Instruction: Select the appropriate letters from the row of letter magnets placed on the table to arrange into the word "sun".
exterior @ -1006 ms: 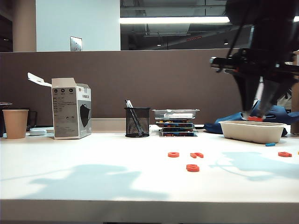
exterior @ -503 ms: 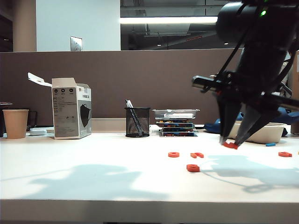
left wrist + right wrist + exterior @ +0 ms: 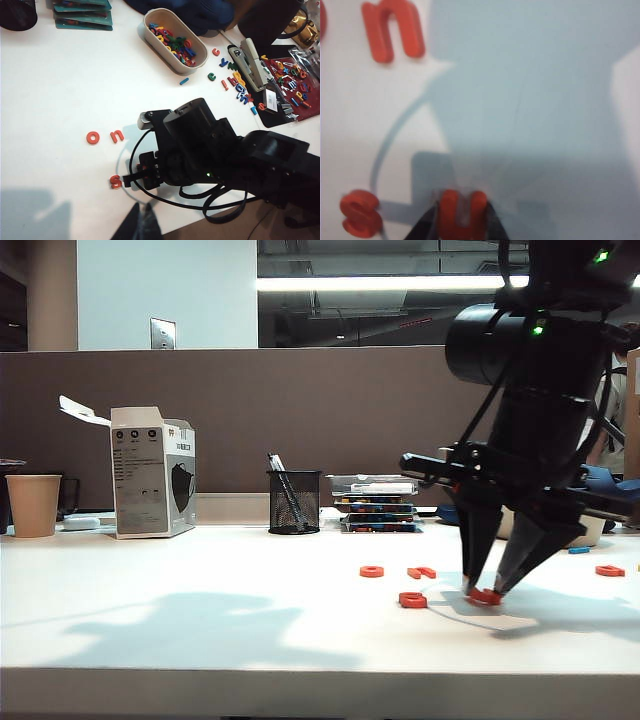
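Right gripper (image 3: 485,592) clamps the u (image 3: 463,214) down at the table (image 3: 200,640).
It sits just right of the s (image 3: 412,600); the n (image 3: 421,572) lies farther back. Left gripper (image 3: 141,227): shut on nothing.

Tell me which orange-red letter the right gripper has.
The u, pinched in the right gripper, low beside the s. The s, n and o lie free on the table.

Right tool (image 3: 485,592) down, clamped; left tool shut, empty
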`<action>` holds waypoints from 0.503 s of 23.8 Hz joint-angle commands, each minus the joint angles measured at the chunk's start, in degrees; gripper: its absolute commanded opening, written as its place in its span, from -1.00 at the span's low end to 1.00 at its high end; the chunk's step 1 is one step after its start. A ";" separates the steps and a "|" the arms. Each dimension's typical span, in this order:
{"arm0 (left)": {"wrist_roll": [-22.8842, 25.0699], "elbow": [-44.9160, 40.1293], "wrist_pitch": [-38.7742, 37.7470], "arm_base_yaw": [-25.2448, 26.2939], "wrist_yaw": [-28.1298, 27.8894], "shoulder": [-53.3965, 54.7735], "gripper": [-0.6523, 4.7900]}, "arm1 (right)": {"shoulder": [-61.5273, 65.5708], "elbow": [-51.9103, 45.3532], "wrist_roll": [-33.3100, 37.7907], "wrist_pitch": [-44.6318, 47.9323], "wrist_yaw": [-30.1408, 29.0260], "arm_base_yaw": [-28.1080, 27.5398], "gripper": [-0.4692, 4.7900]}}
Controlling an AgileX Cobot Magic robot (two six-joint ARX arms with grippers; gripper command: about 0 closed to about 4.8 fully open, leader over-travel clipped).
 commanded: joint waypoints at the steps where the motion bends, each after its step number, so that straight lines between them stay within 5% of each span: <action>1: 0.22 0.22 0.35 -0.11 -0.11 -0.13 -0.78 | 1.27 -0.85 0.57 -3.06 -1.25 0.04 -0.50; 7: 0.24 0.22 0.35 -0.11 -0.13 -0.13 -0.78 | 1.27 -0.85 0.55 -4.98 -7.63 0.02 -0.50; 12: 0.22 0.22 0.35 -0.11 -0.13 -0.13 -0.78 | 1.27 -0.85 0.52 -5.81 -4.44 0.02 -0.50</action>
